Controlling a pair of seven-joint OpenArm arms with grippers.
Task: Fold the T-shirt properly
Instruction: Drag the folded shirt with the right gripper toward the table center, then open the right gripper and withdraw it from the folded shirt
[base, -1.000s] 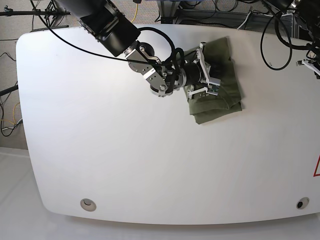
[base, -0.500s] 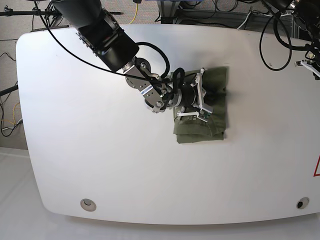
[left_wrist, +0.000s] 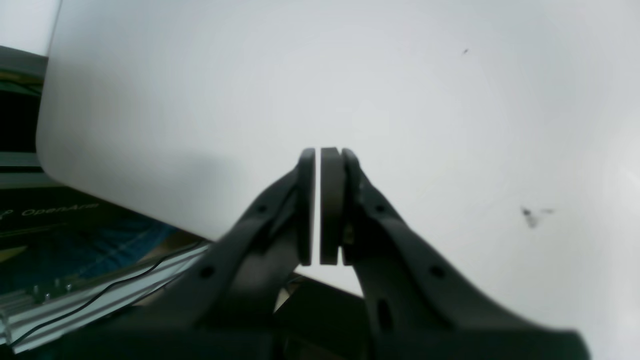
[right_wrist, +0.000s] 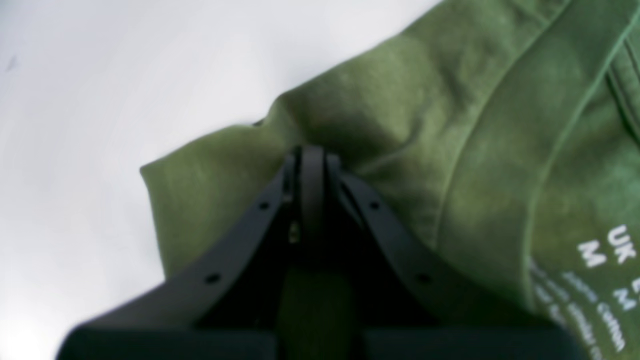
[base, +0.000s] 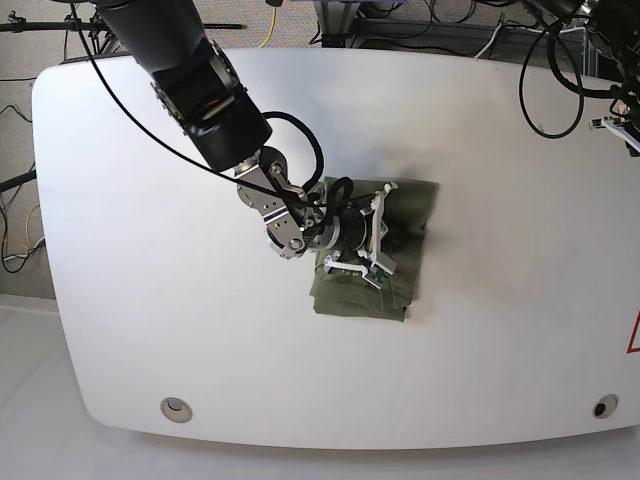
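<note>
— Olive cotton is what I am feeling now: my right gripper (right_wrist: 310, 165) is closed tight, and the jaws are pinching a fold of the T-shirt (base: 395, 225). In the right wrist view the cloth is bunching around the tips.

— Where is the T-shirt lying at this moment?

— It is lying as a compact folded packet near the middle of the white table (base: 150, 330), a little to the right of centre. A second ago it was farther away and more to the right, close to the far edge. I have been dragging it nearer and to the left, and it has also been turning, so its sides are now sitting more square to the table edges.

— And your other arm?

— My left gripper (left_wrist: 320, 205) is closed too, with only a thin slit between the pads, and it is holding nothing. It is waiting over bare table at the far right side, well apart from the cloth.

— What does this change mean for the task?

— I am judging that the folding itself is almost done, because the packet is already small and layered. I think I am only placing it tidy in the middle now. The printed label (right_wrist: 600, 280) is showing inside the neck, so the collar side is facing up near my jaws.

— Any risk?

— Yes. If I am pulling more while pinching only the top layer, the fold may be opening again.
</note>
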